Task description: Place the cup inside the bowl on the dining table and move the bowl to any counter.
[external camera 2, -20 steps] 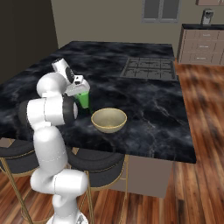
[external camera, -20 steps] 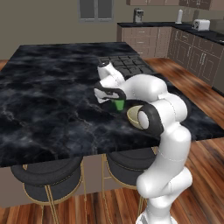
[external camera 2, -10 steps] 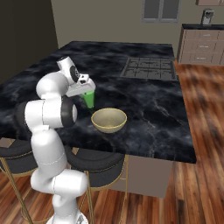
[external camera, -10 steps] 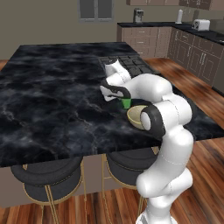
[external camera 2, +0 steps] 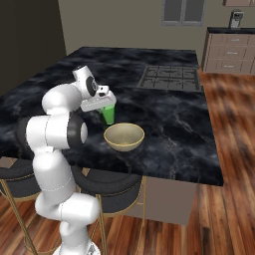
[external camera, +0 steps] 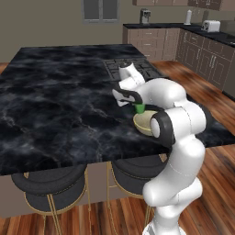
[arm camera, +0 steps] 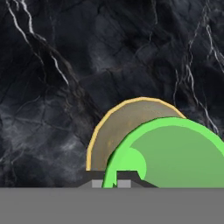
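Note:
My gripper (external camera: 136, 103) (external camera 2: 105, 106) is shut on the small bright green cup (external camera: 139, 109) (external camera 2: 108, 115) and holds it just above the dining table (external camera: 59, 105) (external camera 2: 169, 117). The cup hangs upright at the far-left rim of the tan bowl (external camera: 146, 123) (external camera 2: 124, 137), which sits near the table's front edge. In the hand view the cup's green mouth (arm camera: 175, 153) overlaps the bowl (arm camera: 116, 127) beneath it, and the rim passes between my dark fingertips (arm camera: 124, 176).
A gas cooktop (external camera: 131, 68) (external camera 2: 171, 78) is set into the table beyond the bowl. Round black stools (external camera: 50, 188) (external camera 2: 107, 187) stand under the front edge. The counter (external camera: 202, 32) with a toaster (external camera: 210, 25) runs along the back right wall.
The arm has carried the cup sideways across the table toward the bowl, and it now hangs at the bowl's rim. The bowl has not moved.

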